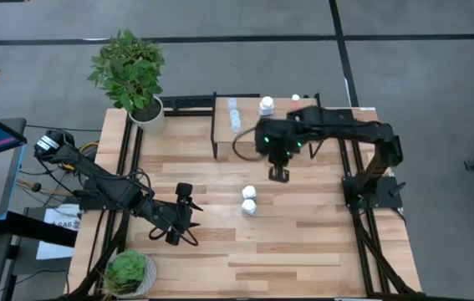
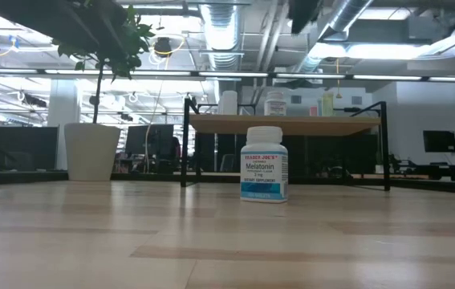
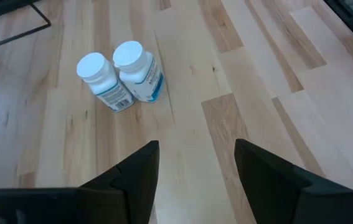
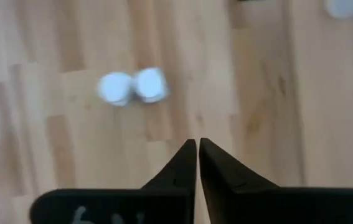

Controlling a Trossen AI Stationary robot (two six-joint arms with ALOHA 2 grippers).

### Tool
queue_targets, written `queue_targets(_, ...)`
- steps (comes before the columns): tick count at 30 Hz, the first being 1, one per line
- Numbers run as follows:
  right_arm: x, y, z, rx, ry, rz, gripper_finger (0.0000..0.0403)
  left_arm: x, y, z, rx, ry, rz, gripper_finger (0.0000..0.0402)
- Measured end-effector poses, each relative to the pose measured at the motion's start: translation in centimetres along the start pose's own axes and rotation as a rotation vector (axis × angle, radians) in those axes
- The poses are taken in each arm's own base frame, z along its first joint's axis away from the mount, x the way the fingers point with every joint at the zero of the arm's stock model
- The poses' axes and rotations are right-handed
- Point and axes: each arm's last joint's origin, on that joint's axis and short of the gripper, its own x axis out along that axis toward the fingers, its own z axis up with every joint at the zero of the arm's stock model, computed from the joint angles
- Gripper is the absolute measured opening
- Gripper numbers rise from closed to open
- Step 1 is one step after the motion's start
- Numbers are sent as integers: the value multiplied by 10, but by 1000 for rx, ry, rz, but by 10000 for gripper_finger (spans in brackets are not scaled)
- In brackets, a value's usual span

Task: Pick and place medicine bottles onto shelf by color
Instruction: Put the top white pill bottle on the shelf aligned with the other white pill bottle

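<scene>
Two white medicine bottles (image 1: 249,200) with blue labels stand side by side on their bases mid-table; they also show in the left wrist view (image 3: 121,73) and the right wrist view (image 4: 132,86). The low view shows one (image 2: 264,164) in front. The light-wood shelf (image 1: 245,125) at the far side carries pale bottles (image 1: 233,113), a white bottle (image 1: 266,105) and small colour-capped ones (image 2: 327,103). My right gripper (image 1: 279,174) is shut and empty, above the table between shelf and the two bottles. My left gripper (image 1: 185,201) is open and empty, left of the bottles.
A potted plant in a white pot (image 1: 146,113) stands at the far left corner, another plant (image 1: 128,272) at the near left corner. Black frame rails (image 1: 362,217) run along the table's sides. Bare tabletop (image 1: 303,242) lies near and right of the bottles.
</scene>
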Motion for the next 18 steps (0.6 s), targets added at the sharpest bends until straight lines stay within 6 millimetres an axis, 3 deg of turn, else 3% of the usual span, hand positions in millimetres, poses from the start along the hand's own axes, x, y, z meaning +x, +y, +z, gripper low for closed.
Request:
queue_targets(3,-8,16,-5,-37,-24,21,62,0,0,0,0,0,0,199)
queue_targets(7,-5,36,-4,-119,-49,41,100,0,0,0,-5,0,0,199)
queue_targets(18,90,66,-7,-213,75,49,242,0,0,1,-60,-7,4,199)
